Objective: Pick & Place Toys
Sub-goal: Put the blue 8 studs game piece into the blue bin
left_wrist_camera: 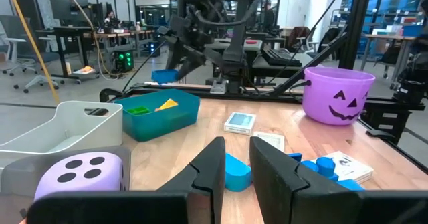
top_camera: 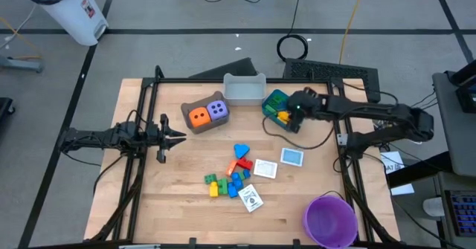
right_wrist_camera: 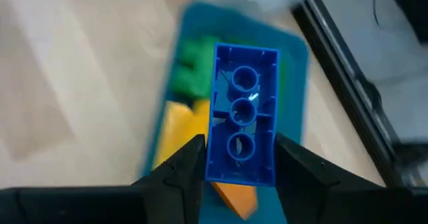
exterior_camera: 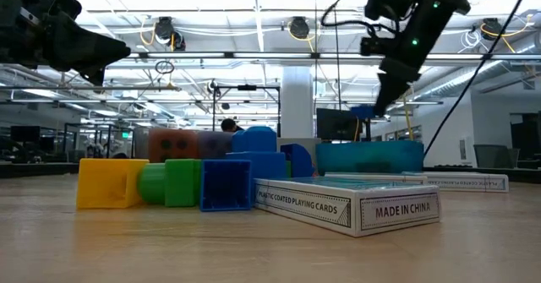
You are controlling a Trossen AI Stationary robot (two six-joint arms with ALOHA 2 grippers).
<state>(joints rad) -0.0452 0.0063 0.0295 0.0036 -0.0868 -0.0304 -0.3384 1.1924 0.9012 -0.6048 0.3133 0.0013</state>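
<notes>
The wooden table [top_camera: 149, 204] carries everything, with the purple bowl [top_camera: 329, 219] at about five o'clock on it and the grey bin [top_camera: 245, 89] up at twelve. Just beside the grey bin, toward one o'clock, sits the blue bin [top_camera: 272, 106], already holding a green and a yellow brick. The right gripper [right_wrist_camera: 234, 167] hangs directly above that blue bin, its fingers clamped on the long sides of a blue brick [right_wrist_camera: 244, 114], hollow underside facing the wrist camera. At eleven o'clock the brown bin [top_camera: 205, 116] holds the orange die [top_camera: 198, 116] and the purple die [top_camera: 217, 110] side by side. The left gripper [top_camera: 178, 137] waits at nine o'clock, just off the brown bin, its fingers drawn nearly together with only a narrow gap and nothing between them. Near the table's centre lies the loose pile of bricks [top_camera: 227, 180], red, blue, green and yellow touching one another, with three white cards [top_camera: 265, 169] scattered from three to five o'clock of the pile.
</notes>
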